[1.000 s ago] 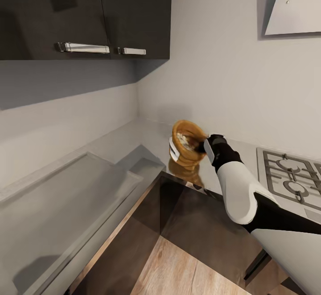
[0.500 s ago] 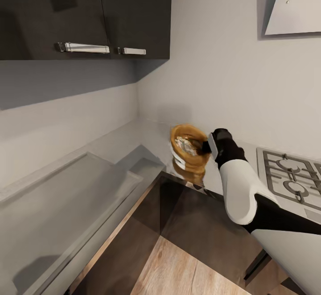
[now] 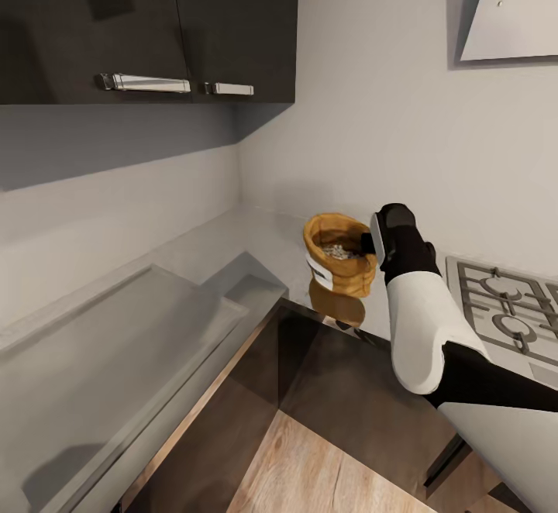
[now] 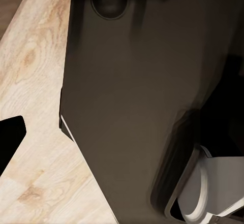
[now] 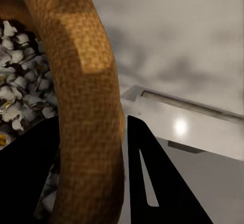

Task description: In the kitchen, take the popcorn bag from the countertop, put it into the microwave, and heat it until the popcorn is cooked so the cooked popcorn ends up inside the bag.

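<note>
The mustard-yellow popcorn bag hangs upright just above the grey countertop, near its front edge, with its reflection under it. Whitish popcorn fills its mouth. My right gripper is shut on the bag's rolled rim from the right. In the right wrist view the rim runs between the two black fingers, with popcorn beside it. In the left wrist view a black finger-like shape sits at the picture's edge over wood floor. The microwave is out of view.
A steel gas hob lies right of the bag. Dark upper cabinets hang over the corner, and a range hood sits at the upper right. Dark base cabinets and wood floor lie below the counter edge.
The bag was tilted with its mouth toward the camera and now stands upright. My right gripper has turned and shifted slightly right and up with it.
</note>
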You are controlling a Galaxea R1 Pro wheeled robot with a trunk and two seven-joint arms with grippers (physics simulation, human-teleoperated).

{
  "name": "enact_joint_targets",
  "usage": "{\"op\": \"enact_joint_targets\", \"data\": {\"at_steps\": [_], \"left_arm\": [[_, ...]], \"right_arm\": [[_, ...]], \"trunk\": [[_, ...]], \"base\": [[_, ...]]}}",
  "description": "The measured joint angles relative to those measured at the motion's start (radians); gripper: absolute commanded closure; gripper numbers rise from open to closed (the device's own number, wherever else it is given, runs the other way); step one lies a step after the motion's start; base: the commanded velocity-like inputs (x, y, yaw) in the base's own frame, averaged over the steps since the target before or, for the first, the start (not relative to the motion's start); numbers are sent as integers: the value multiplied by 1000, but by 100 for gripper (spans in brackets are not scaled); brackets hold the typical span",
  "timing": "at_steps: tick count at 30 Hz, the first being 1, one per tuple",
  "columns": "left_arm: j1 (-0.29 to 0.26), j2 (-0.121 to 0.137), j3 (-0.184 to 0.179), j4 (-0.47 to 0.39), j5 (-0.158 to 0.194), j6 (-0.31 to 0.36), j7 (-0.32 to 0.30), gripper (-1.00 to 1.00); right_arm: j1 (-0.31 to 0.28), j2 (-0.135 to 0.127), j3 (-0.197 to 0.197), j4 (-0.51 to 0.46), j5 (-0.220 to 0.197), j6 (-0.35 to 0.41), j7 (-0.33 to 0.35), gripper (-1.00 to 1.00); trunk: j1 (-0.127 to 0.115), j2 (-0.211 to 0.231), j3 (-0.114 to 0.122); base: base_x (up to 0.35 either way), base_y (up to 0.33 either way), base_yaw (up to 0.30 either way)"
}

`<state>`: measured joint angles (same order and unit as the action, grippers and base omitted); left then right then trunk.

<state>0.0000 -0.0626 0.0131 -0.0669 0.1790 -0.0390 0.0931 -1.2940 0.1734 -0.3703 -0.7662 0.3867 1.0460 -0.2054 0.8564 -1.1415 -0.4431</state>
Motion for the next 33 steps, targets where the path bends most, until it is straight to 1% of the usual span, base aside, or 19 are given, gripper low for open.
{"op": "enact_joint_targets", "data": {"at_steps": [7,17,20,24,26,33], "left_arm": [[0,-1,-1,1,-2,0,-1,-100],[0,-2,-1,0,0,-1,2,-100],[0,-2,-1,0,0,-1,1,-100],[0,-2,-1,0,-1,-1,1,-100],[0,-2,-1,0,0,-1,1,-100],[0,-2,0,0,0,-1,2,-100]], "right_arm": [[0,0,-2,0,0,0,0,100],[0,0,-10,0,-5,0,7,100],[0,0,-10,1,-7,0,36,100],[0,0,-10,0,-10,-1,143,100],[0,0,-9,0,-9,-1,176,100],[0,0,3,0,-1,-1,185,100]], "trunk": [[0,0,0],[1,0,0],[1,0,0],[1,0,0],[1,0,0],[1,0,0]], "base": [[-12,0,0],[-324,0,0],[-345,0,0],[-345,0,0],[-345,0,0],[-345,0,0]]}}
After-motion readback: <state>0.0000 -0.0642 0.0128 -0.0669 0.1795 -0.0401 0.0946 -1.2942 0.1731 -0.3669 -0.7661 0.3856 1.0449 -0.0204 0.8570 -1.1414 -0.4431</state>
